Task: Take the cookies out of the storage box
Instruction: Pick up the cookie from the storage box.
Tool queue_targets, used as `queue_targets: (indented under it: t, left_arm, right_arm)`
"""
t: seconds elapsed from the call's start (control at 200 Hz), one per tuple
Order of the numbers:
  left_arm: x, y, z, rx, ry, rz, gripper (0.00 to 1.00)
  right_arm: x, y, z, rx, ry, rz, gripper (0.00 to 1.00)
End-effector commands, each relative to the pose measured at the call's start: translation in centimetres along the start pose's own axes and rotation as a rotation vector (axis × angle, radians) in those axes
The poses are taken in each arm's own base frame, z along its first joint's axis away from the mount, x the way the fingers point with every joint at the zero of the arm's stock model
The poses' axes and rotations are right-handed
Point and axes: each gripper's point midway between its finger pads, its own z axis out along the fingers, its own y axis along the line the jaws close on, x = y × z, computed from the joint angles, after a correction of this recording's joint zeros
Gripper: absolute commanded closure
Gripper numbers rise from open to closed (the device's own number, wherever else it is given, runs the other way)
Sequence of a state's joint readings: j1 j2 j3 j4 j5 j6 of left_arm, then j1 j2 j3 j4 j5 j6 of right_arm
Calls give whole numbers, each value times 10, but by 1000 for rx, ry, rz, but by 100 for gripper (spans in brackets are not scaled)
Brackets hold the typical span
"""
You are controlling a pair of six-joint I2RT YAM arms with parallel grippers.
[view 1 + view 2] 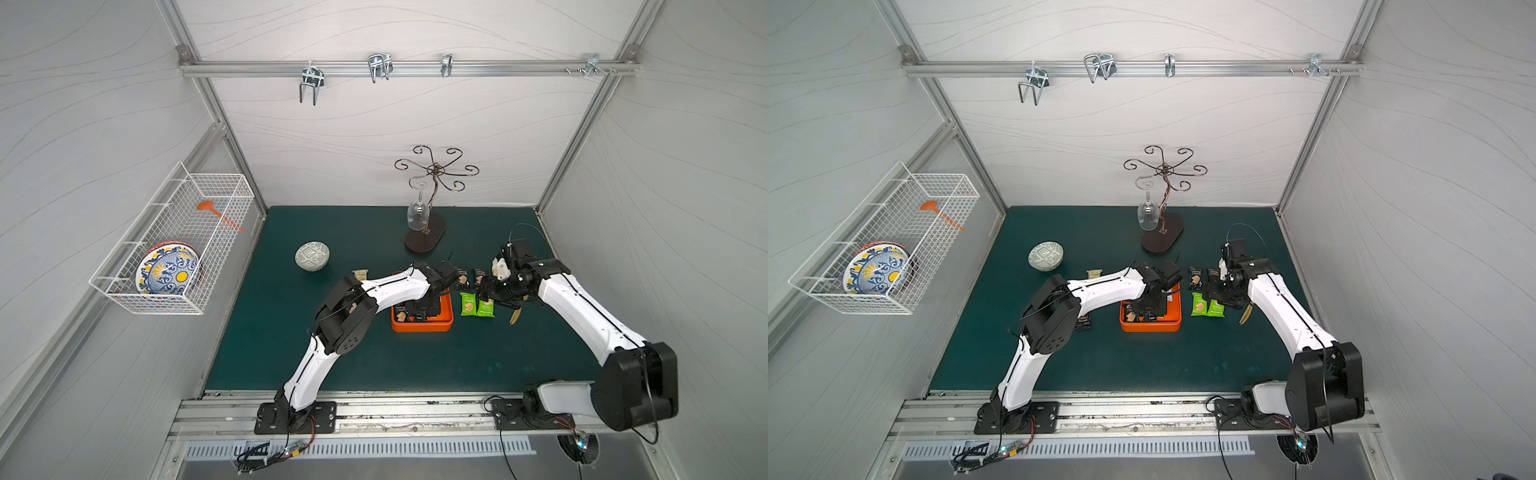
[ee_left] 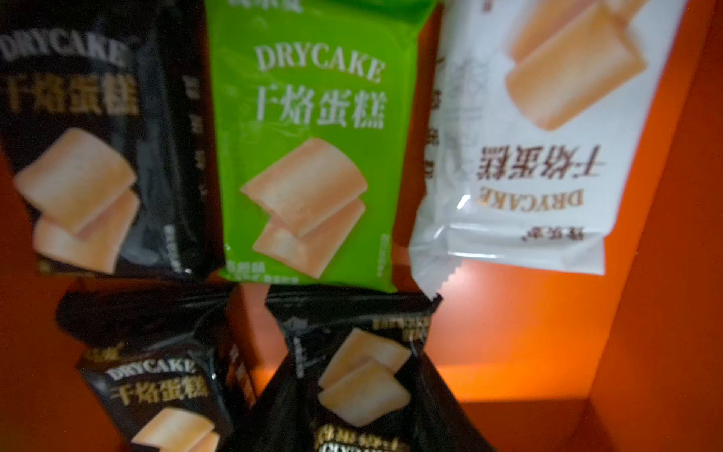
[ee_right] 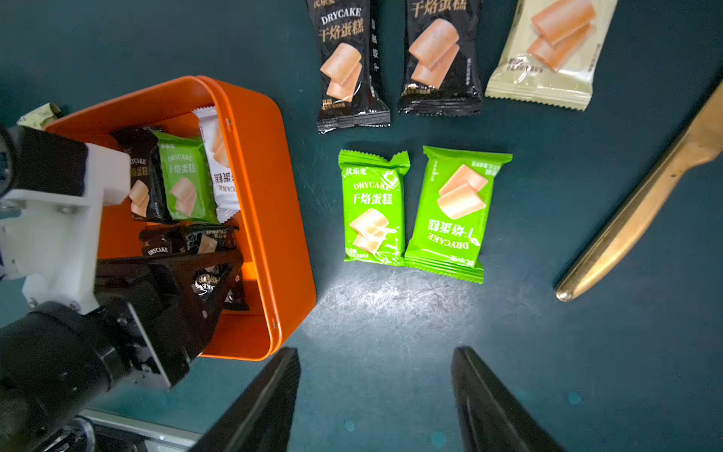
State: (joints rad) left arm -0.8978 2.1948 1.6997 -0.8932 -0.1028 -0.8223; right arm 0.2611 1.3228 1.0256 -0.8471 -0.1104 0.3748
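Left tool (image 3: 231, 270) pinches a black packet (image 2: 364, 375) inside the storage box (image 3: 270, 219).

Top views look down over the table (image 1: 374, 353); both close wrist views share the storage box (image 3: 266, 195)

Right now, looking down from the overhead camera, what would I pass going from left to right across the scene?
In a top view: white wire basket on the wall → small patterned bowl → orange storage box → two green cookie packets → golden knife.
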Motion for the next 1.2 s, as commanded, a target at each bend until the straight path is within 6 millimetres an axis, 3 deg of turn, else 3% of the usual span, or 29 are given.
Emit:
queue_targets:
  t: [0.0, 0.315, 0.97, 1.196]
  left_arm:
    - [-10, -4, -18, 18, -54, 3, 60]
    - [-12, -2, -28, 20, -69, 2, 60]
    - [-17, 3, -72, 60, -124, -11, 61]
    - [-18, 18, -92, 60, -149, -4, 61]
  right_arm:
    - [-1, 2, -11, -10, -17, 0, 33]
    - [-1, 3, -13, -18, -22, 2, 33]
    - [-5, 8, -20, -32, -44, 11, 33]
    - [-9, 12, -24, -47, -59, 29, 33]
